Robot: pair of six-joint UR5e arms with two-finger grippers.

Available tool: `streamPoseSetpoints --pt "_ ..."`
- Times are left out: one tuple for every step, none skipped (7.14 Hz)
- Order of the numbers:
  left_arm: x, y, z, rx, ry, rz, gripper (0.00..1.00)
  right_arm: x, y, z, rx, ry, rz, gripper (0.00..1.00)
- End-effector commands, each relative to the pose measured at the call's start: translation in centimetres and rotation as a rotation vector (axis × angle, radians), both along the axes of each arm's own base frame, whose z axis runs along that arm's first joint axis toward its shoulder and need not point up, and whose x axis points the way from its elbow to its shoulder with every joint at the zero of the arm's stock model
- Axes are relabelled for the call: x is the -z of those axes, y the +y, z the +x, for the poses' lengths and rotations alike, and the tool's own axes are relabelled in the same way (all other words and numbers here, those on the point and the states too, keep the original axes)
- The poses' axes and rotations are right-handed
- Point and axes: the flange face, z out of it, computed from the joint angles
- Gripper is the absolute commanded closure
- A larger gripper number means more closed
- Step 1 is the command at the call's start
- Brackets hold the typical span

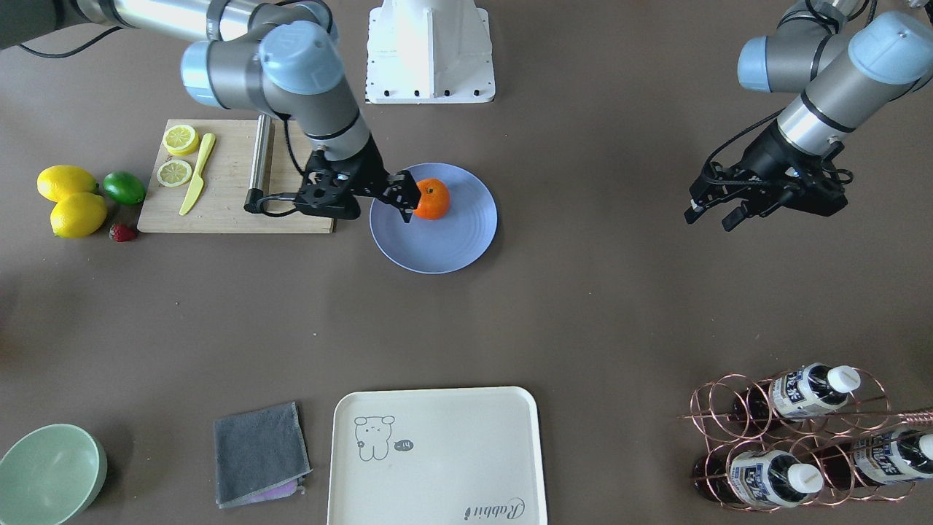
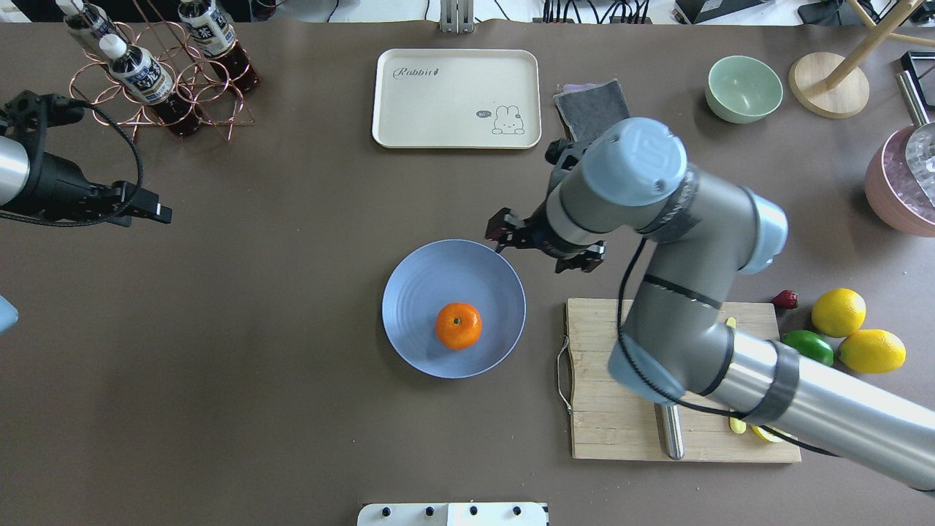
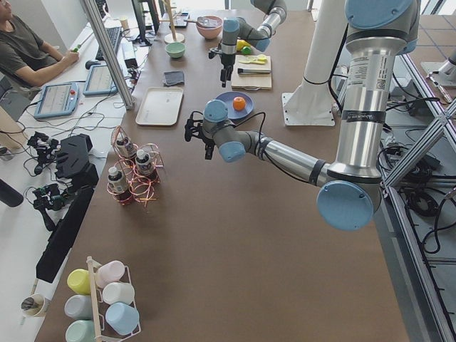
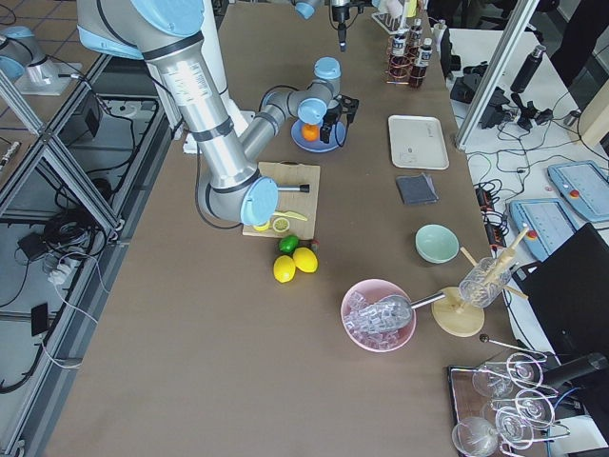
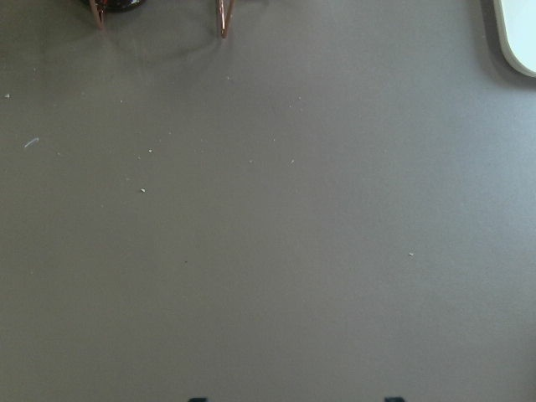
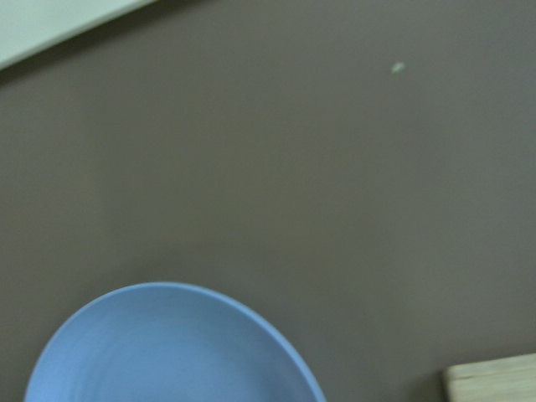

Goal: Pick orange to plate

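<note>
Far out at nine o'clock from the plate in the overhead view, your left tool (image 1: 711, 216) hangs above bare counter (image 2: 277, 380). Its fingers are spread and there is nothing between them. Out there it has no part in this job, and it leaves the middle of the counter free for the other arm.

In the middle lies the plate (image 2: 409, 292). The orange (image 2: 459, 326) rests on it, just off centre toward six o'clock, with its stem dot facing up. Nothing touches the fruit, so it looks settled under its own weight, and I judge the placing done.

At about two o'clock, just beyond the plate's rim, hovers your right tool (image 2: 542, 248). Its jaws stand wide and it holds nothing. The right wrist view shows the plate's edge and brown counter, with no fruit, which fits a tool lifted off to the side. From there it should not nudge the orange.

Further toward three o'clock sits the cutting board (image 2: 606, 380) under the right arm. Beyond it are the lemons (image 2: 840, 312) and the lime (image 2: 807, 347), well apart from the plate.
</note>
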Motion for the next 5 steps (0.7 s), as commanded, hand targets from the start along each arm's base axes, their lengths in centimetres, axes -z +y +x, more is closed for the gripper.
streamPoseSetpoints --pt "-4.2 -0.8 -7.3 -0.048 -0.057 0.087 0.24 -9.6 -1.7 18.3 0.070 0.031 0.094 0.00" --pt "-6.8 -1.0 -11.8 -0.074 -0.095 0.104 0.24 -15.5 -1.9 25.5 0.133 0.065 0.151 0.00" --pt "-10.0 -0.7 -15.6 -0.101 -0.137 0.119 0.24 -22.5 -0.7 31.4 0.232 0.128 0.242 0.00" --pt "-12.6 -0.5 -18.6 -0.123 -0.160 0.134 0.24 -29.2 -0.4 38.2 0.278 0.159 0.289 0.00" --pt "-15.3 0.4 -21.2 -0.134 -0.170 0.119 0.24 -36.1 -0.2 44.4 0.316 0.158 0.337 0.00"
